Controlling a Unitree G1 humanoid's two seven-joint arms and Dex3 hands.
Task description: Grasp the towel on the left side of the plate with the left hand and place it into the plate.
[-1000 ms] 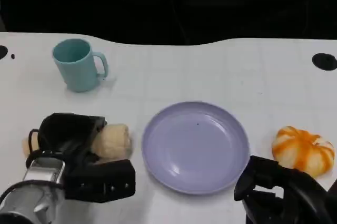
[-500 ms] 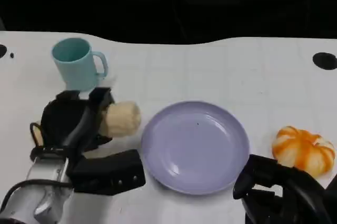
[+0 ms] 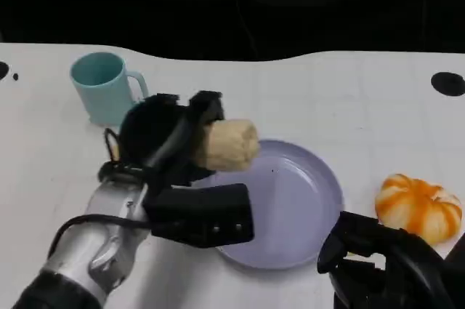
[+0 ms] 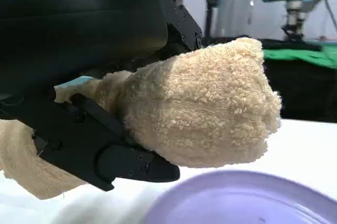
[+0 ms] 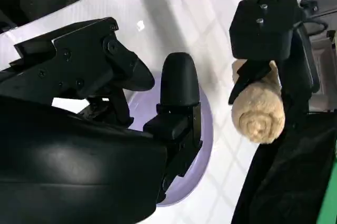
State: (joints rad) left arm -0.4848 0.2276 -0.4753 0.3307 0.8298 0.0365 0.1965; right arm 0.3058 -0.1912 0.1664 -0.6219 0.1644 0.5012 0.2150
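Note:
My left hand grips a rolled beige towel and carries it in the air over the left rim of the lilac plate. The left wrist view has the towel clamped between black fingers, with the plate's rim just below it. In the right wrist view the towel hangs from the left hand beyond the plate. My right hand hovers at the plate's near right, its fingers closed and holding nothing.
A teal mug stands at the back left, just behind my left hand. An orange-and-white pumpkin lies right of the plate, close to my right hand. The white table ends at a dark edge at the back.
My left hand lifted the towel off the table left of the plate and carried it up and rightward to above the plate's left rim. The right hand stayed put.

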